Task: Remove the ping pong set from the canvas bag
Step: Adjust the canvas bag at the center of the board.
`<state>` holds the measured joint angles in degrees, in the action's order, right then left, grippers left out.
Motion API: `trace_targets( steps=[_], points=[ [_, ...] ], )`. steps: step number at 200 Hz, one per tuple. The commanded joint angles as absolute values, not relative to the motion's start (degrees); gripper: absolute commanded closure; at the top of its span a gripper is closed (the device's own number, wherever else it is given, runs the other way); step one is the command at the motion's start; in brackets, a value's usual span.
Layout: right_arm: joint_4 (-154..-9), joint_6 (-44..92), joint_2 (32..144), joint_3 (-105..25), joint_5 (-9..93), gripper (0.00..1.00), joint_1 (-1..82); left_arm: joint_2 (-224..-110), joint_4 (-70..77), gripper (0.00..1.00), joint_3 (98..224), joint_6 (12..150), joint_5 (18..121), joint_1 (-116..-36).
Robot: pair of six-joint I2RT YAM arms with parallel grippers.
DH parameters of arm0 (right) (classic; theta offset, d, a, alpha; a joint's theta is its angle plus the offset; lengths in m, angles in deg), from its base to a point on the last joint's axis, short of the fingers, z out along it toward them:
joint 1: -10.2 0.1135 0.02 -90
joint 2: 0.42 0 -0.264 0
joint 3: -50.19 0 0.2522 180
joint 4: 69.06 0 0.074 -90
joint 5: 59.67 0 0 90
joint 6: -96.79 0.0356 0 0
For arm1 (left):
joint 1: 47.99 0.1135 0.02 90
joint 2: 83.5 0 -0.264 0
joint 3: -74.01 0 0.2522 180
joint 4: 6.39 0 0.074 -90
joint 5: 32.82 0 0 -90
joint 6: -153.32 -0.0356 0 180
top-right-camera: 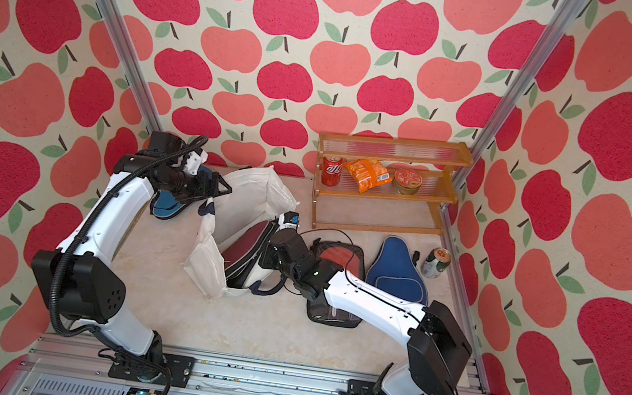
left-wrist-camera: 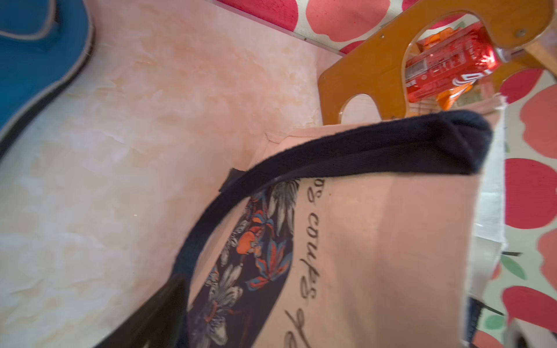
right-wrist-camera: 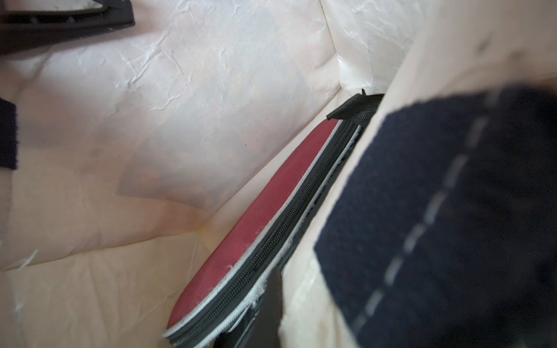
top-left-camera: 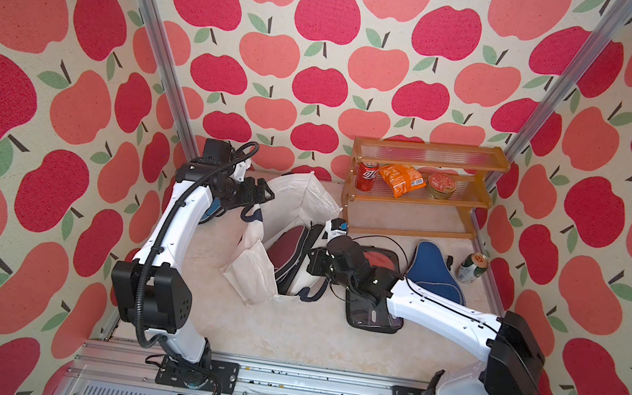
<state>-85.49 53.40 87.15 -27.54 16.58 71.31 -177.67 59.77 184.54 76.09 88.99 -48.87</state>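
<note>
The off-white canvas bag (top-left-camera: 297,200) (top-right-camera: 252,193) stands upright in both top views, mouth open upward. A maroon case (top-left-camera: 286,247) (right-wrist-camera: 256,223) leans inside it against the right wall. My left gripper (top-left-camera: 264,197) (left-wrist-camera: 331,328) is open and straddles the bag's left wall by the navy handle (left-wrist-camera: 361,150). My right gripper (top-left-camera: 314,259) (right-wrist-camera: 271,316) is shut on the bag's right rim, one finger inside beside the maroon case. Outside the bag lie a blue case (top-left-camera: 435,276), a clear pouch with a red paddle (top-left-camera: 379,258) under my right arm, and another blue case (top-left-camera: 211,211) (left-wrist-camera: 30,60) under my left arm.
A wooden shelf (top-left-camera: 420,188) stands at the back right with a red can (top-left-camera: 367,175), an orange snack bag (top-left-camera: 401,179) and a tin (top-left-camera: 441,186) on it. A green can (top-left-camera: 472,267) lies near the right wall.
</note>
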Motion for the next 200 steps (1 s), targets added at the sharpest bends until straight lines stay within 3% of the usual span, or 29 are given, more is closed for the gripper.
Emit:
trace_targets(
  steps=[1, 24, 54, 127, 200],
  points=[
    [-83.2, 52.1, 87.2, -31.1, 16.7, 1.0, 71.2, -178.7, 59.5, 0.18, 188.4, 80.1, 98.6, -48.0],
    [-85.2, 51.5, 87.3, -31.6, 16.6, 1.0, 70.8, -178.9, 57.1, 0.06, 188.9, 82.7, 104.3, -46.1],
    [-86.2, 51.4, 86.7, -30.8, 16.2, 1.0, 70.2, -179.0, 54.8, 0.02, 189.6, 85.2, 109.1, -43.3],
    [-86.9, 51.5, 87.0, -31.8, 16.0, 1.0, 69.8, -173.9, 59.2, 0.03, 195.5, 79.0, 95.4, -48.2],
    [-87.7, 50.7, 86.2, -32.3, 15.2, 1.0, 69.8, -174.7, 60.6, 0.03, 195.0, 79.7, 94.7, -58.5]
  ],
)
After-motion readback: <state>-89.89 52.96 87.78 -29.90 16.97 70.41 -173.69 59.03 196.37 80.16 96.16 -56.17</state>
